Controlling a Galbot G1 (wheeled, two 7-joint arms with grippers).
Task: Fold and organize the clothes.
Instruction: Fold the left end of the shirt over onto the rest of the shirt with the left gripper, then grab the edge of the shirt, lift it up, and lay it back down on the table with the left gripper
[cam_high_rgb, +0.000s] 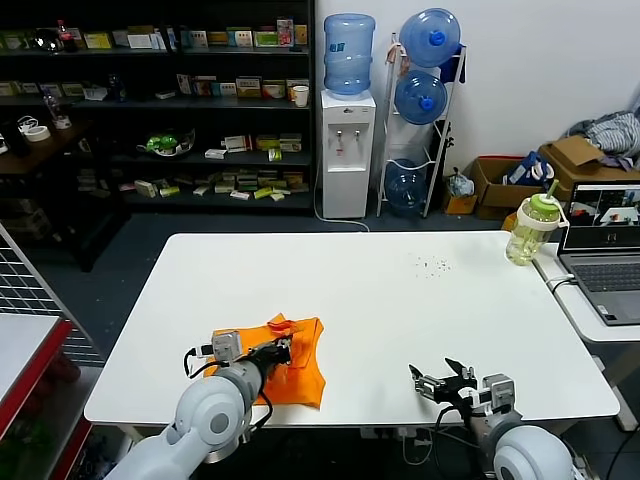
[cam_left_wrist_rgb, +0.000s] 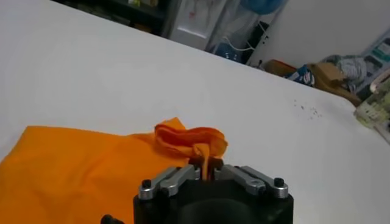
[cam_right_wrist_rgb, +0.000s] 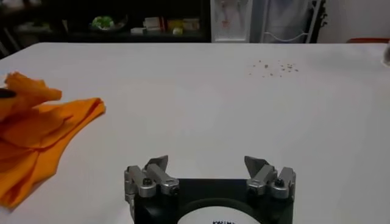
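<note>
Head view looks down on a broad white rectangular counter (cam_high_rgb: 400, 310) with rounded corners, standing on a dark blue-grey floor; behind it run dark shelves (cam_high_rgb: 160, 100) stocked with small boxes and packets, a white water dispenser (cam_high_rgb: 347, 150) topped by a blue bottle, and a wire rack (cam_high_rgb: 425, 110) holding more blue water bottles. A scatter of tiny dark specks (cam_high_rgb: 432, 265) lies on the far right part of the counter, and at its right edge a pale green lidded drinking bottle (cam_high_rgb: 530, 230) stands just beside an open grey laptop (cam_high_rgb: 605, 260) on a neighbouring surface. Near the front left of the counter lies the bright orange short-sleeved cotton T-shirt (cam_high_rgb: 297, 362), folded into a compact bundle whose far edge is bunched and lifted. The left hand (cam_high_rgb: 278, 350) reaches across that bundle; in the left wrist view its fingers (cam_left_wrist_rgb: 177, 178) are closed narrowly on a pinched ridge of orange cloth (cam_left_wrist_rgb: 192, 141) that rises between them, with the rest of the shirt spread flat on the counter beside it. The right hand (cam_high_rgb: 447, 383) rests low over the front right of the counter, well apart from the shirt, its fingers (cam_right_wrist_rgb: 150, 173) spread wide with nothing between them; from its wrist view the shirt (cam_right_wrist_rgb: 42, 131) lies off to one side.
</note>
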